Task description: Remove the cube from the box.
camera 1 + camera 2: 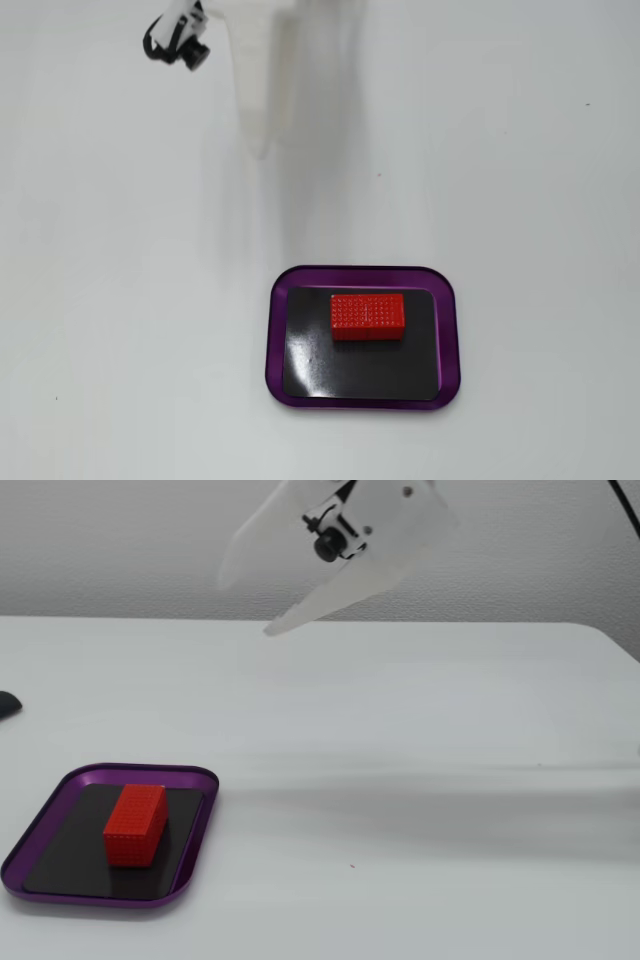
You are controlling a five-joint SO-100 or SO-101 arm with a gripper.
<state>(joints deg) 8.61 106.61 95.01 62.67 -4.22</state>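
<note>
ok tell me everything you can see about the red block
The red block is a small bright red rectangular brick, about twice as long as wide, its top and sides finely studded, plastic by the look. It lies flat on the shiny black bottom of the purple-rimmed tray, toward one long side of the tray. Nothing else touches it; the claw hangs far away.

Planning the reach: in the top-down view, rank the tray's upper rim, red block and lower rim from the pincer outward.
From the pincer:
1. box's upper rim, nearest side.
2. cube, inside, toward that upper rim.
3. box's lower rim, picture bottom.
</note>
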